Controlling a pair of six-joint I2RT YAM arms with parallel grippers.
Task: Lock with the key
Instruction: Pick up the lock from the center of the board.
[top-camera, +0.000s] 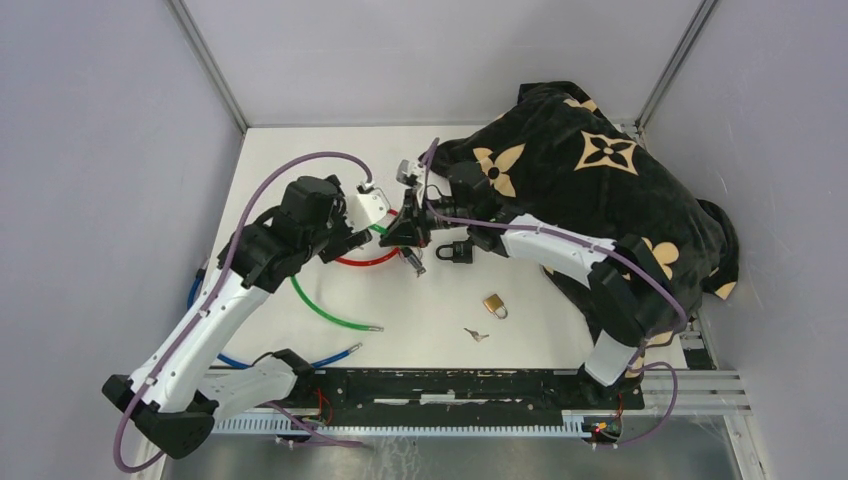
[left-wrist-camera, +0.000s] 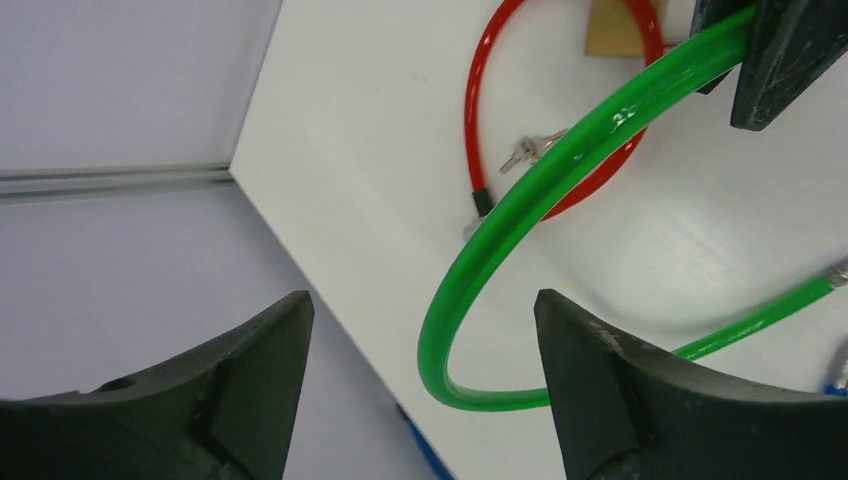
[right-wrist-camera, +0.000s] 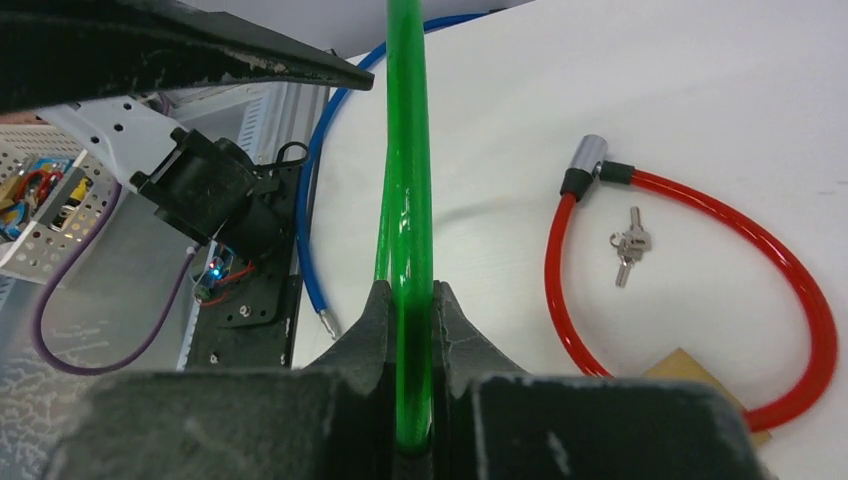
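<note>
The right fingers (right-wrist-camera: 372, 325) clamped the green cable (right-wrist-camera: 405, 150) above the worktop (right-wrist-camera: 700, 80), while the left fingers (left-wrist-camera: 600, 370) stood apart, gripping nothing, near the red cable (left-wrist-camera: 472, 120).

Top camera sits high behind the arm bases, looking down over the whole white table (top-camera: 300, 170). Left wrist view is in close, peering past the left tool (left-wrist-camera: 422, 297) at a table corner. Right wrist view is wider, facing left across the table, with the left arm's base at the picture's left side. All three catch the green cable (top-camera: 318, 305) and red cable loop (top-camera: 365, 262); both wrists see the keys (right-wrist-camera: 628, 250).
</note>
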